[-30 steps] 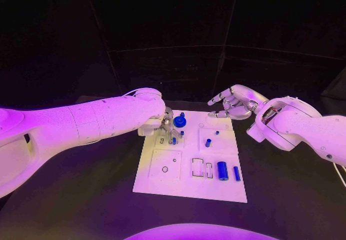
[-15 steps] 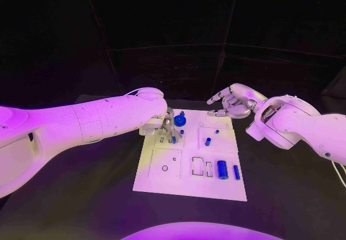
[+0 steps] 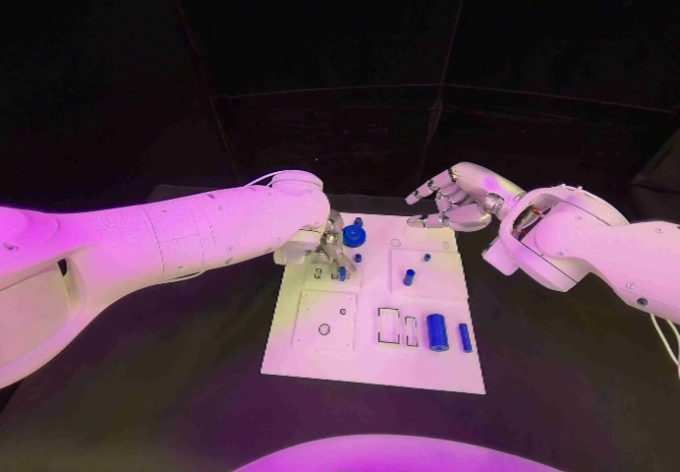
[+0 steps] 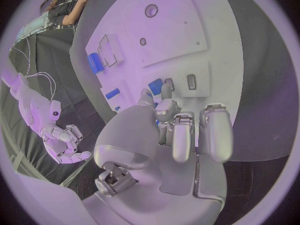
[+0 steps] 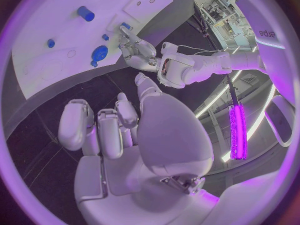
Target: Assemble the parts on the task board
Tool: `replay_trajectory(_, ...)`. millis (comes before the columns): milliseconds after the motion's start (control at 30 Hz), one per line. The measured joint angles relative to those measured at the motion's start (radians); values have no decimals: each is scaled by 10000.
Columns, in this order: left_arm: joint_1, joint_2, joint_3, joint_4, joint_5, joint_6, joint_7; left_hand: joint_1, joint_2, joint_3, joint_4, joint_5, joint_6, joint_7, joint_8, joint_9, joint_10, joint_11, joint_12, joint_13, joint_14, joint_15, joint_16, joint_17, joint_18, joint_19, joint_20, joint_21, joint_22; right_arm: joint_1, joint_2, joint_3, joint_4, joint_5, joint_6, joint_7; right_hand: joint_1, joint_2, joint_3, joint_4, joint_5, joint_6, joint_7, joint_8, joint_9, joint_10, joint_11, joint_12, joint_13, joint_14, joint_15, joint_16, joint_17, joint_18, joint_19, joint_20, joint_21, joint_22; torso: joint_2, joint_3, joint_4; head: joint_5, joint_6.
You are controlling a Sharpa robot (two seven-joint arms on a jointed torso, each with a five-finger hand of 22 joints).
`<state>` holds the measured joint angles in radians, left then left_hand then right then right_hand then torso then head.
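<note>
The white task board (image 3: 323, 354) lies in the middle of the black table. My left hand (image 3: 329, 248) hovers low over its far left part. Its thumb and a fingertip are close to a small blue peg (image 3: 342, 274) (image 4: 156, 86) that stands on the board. A round blue knob (image 3: 355, 236) (image 5: 99, 53) sits just beyond that hand. A blue cylinder (image 3: 438, 334) (image 4: 95, 62) and a thin blue bar (image 3: 465, 338) lie at the near right, and a short blue piece (image 3: 408, 278) stands mid-board. My right hand (image 3: 454, 205) hangs above the far right corner, fingers apart, holding nothing.
Empty rectangular slots (image 3: 388, 328) and a small round hole (image 3: 323, 330) mark the board's near half. Black table (image 3: 170, 393) surrounds the board on all sides. My left forearm (image 3: 156, 246) stretches across the table's left side.
</note>
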<state>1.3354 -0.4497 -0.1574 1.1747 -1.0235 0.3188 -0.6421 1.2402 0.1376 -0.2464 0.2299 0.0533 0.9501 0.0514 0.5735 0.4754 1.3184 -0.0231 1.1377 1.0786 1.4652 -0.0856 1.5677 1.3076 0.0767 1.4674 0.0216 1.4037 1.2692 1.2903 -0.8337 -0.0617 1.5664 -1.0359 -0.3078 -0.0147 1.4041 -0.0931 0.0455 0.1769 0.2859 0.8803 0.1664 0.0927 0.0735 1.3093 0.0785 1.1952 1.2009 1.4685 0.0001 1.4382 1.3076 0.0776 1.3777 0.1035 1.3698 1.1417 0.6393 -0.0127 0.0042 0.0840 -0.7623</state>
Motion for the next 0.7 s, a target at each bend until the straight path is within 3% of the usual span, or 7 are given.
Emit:
replay_trajectory(267, 0, 21, 0, -1, 0, 88, 1, 387, 7, 338, -371, 0, -87, -17, 43, 101, 0, 0, 0, -1, 0, 0, 0, 0, 0, 0, 0, 0, 27, 0, 18, 0, -11, 0, 28, -4, 0, 0, 0, 0, 18, 0, 0, 0, -1, 0, 0, 0, 1, 0, 0, 0, -1, -1, 0, 0, 0, 0, -1, 0, 1, 3, -29)
replay_trajectory(633, 0, 30, 0, 17, 0, 167, 12, 464, -35, 401, -457, 0, -123, 20, 43, 123, 0, 0, 0, 8, 0, 0, 0, 0, 0, 0, 0, 0, 56, 0, 56, 0, -29, 1, 54, -6, 0, 0, 0, 0, 18, 0, 0, 0, -1, 1, 0, 0, 1, 0, 0, 0, -2, -1, 0, 0, 0, 0, -3, 0, 1, -11, -45)
replay_trajectory(700, 0, 30, -1, 17, 0, 165, 17, 620, 59, 514, -570, 0, -144, 0, 43, 143, 0, 0, 0, 8, 0, 0, 0, -1, 1, 0, 0, 0, 55, 0, 62, 0, -34, 2, 58, -6, 0, 0, 0, 0, 18, 0, 0, 0, -1, 0, 0, 0, 1, 0, 0, 0, -2, -1, 0, 0, 0, 0, -3, 0, 1, -11, -45)
